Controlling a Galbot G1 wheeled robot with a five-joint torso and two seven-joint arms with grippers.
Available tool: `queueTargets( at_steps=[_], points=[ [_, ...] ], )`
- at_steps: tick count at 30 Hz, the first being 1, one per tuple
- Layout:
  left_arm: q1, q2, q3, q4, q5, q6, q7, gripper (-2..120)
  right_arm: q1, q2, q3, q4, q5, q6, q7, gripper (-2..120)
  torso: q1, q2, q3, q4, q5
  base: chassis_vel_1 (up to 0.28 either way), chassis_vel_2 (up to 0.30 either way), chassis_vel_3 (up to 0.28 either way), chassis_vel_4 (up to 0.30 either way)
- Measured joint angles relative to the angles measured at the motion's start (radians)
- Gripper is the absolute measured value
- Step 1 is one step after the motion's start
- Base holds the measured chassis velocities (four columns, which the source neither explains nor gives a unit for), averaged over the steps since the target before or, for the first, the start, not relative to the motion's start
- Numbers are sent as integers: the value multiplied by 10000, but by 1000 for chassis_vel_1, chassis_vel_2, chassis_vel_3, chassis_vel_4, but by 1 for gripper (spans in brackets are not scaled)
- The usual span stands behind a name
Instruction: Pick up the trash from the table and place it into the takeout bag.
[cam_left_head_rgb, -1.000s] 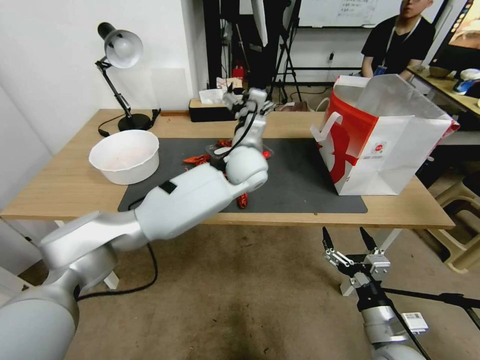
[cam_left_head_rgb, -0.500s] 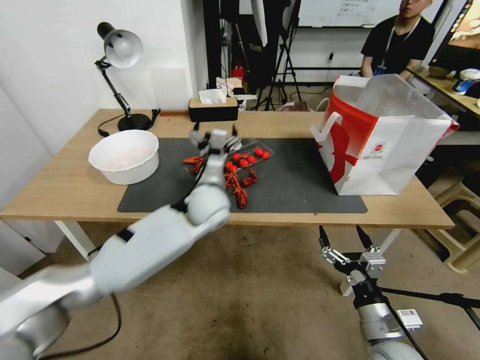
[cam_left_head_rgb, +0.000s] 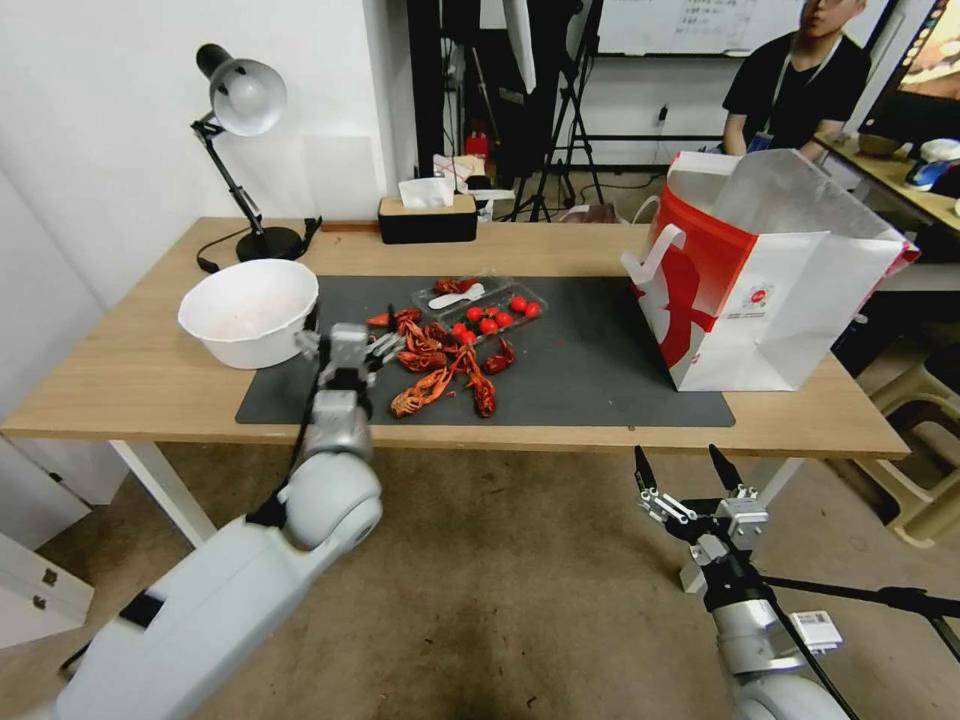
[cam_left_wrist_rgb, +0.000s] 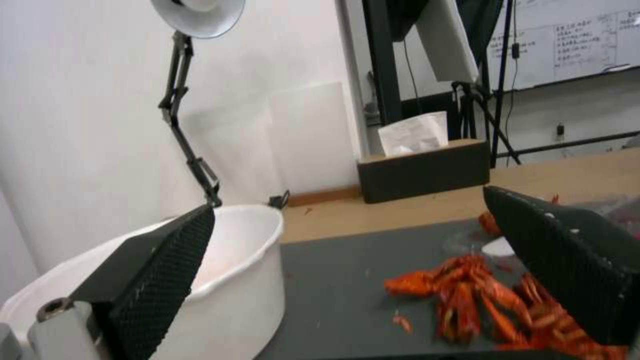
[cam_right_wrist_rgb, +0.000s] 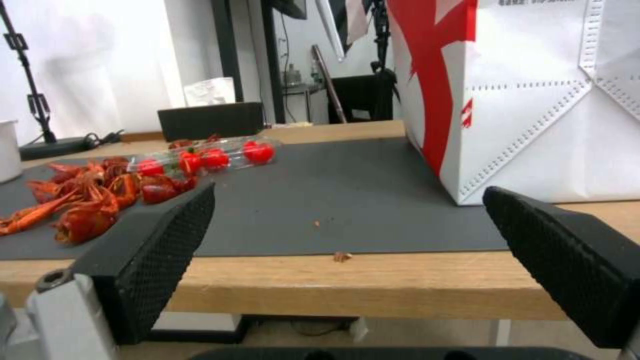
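Counter (cam_left_head_rgb: 150, 385): light wood, dark grey mat (cam_left_head_rgb: 590, 370) across its middle.
Takeout bag (cam_left_head_rgb: 770, 270): upright on the right end of the mat, mouth open, red face toward the mat centre, white side toward the robot. Right wrist view has its lower corner (cam_right_wrist_rgb: 527, 115) resting partly on mat, partly on wood.
White bowl (cam_left_head_rgb: 248, 310): on the mat's left edge, just beside the left gripper.
Left gripper (cam_left_head_rgb: 348, 348): over the front-left part of the mat, between bowl and shells, jaws released and spread wide, nothing in them. Left wrist view puts the bowl (cam_left_wrist_rgb: 247, 280) next to one finger and the shells (cam_left_wrist_rgb: 480, 300) by the other.
Right gripper (cam_left_head_rgb: 688, 470): low, in front of the counter's front edge, well short of the bag, jaws released, empty.
Trash: red crayfish shells (cam_left_head_rgb: 440, 365) piled mid-mat, front of centre. Clear tray with small red fruit (cam_left_head_rgb: 490, 310) just behind them, touching or nearly so; cannot tell which.
Black tissue box (cam_left_head_rgb: 427, 218) and desk lamp (cam_left_head_rgb: 240, 110): at the far edge of the counter, off the mat.
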Motion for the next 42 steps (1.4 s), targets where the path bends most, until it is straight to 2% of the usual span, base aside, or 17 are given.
queueTargets(
  at_steps=[3,4,5,7,9,10,11,12,15,21,23,30,35,42],
  points=[
    [1052,226,-885,-494,243,-100,210,100,24,-35,-9,37,-10,-43,18,100,2,-1,1,1,-15,0,0,0,0],
    [1052,226,-885,-494,243,-100,210,100,24,-35,-9,37,-10,-43,18,100,2,-1,1,1,-15,0,0,0,0],
    [1426,289,-1243,-679,323,-145,280,100,40,-46,-18,53,-14,-58,25,100,0,0,0,1,-3,0,0,0,0],
    [2629,434,-2169,-1098,666,-387,553,100,71,-71,-46,109,-35,-100,45,100,1,-2,1,0,-16,0,0,0,0],
    [2816,460,-2318,-1170,740,-451,611,100,76,-72,-52,116,-36,-106,47,100,1,-2,0,-1,-13,0,0,0,0],
    [3757,601,-2984,-1568,991,-716,918,100,114,-117,-106,140,-54,-130,49,100,0,-2,1,1,-7,0,0,0,0],
    [4281,655,-3320,-1762,1068,-865,1095,100,123,-126,-129,144,-67,-137,49,100,0,-1,0,-1,-7,0,0,0,0],
    [4281,655,-3320,-1762,1068,-865,1095,100,123,-126,-129,144,-67,-137,49,100,0,-1,0,-1,-7,0,0,0,0],
    [5588,652,-3905,-2124,1164,-1356,1358,100,131,-104,-162,153,-104,-144,50,100,0,-1,0,-3,-5,0,0,0,0],
    [6514,554,-4500,-2319,1173,-2012,1939,100,136,-95,-162,190,-108,-148,52,100,0,-1,1,1,-5,0,0,0,0],
    [7296,543,-4861,-2483,1193,-2425,2429,100,69,-81,-103,253,-108,-150,51,100,0,-1,1,0,-4,0,0,0,0],
    [8470,360,-5254,-2675,1490,-3021,3095,100,-17,-41,-3,280,280,42,-96,100,1,-1,1,-2,-5,0,0,0,0],
    [9219,146,-5616,-2567,1766,-3448,3337,100,60,-63,39,302,271,-57,27,100,0,-1,1,-2,-5,0,0,0,0],
    [9801,-166,-5664,-2330,2116,-3918,3410,100,107,-85,-22,275,129,-157,39,100,0,-1,1,-1,-6,0,0,0,0]
  ],
)
